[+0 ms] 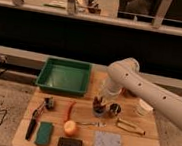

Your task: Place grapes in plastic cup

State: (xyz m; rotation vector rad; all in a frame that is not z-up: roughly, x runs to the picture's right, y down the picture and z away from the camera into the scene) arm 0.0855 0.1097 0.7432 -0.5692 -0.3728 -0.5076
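My gripper (100, 100) hangs from the white arm (133, 85) that reaches in from the right. It is directly over the short blue-grey plastic cup (98, 110) at the middle of the wooden table (140, 144). A small dark purple-red mass, the grapes (99, 104), shows at the gripper's tip just at the cup's mouth. I cannot tell whether the grapes are still held or rest in the cup.
A dark shiny round container (115, 109) stands just right of the cup and a white cup (143, 107) further right. A green tray (64, 76) is at the back left. In front lie a red chilli (70, 110), an orange (70, 128), a grey cloth (108, 143), a green sponge (44, 133) and cutlery.
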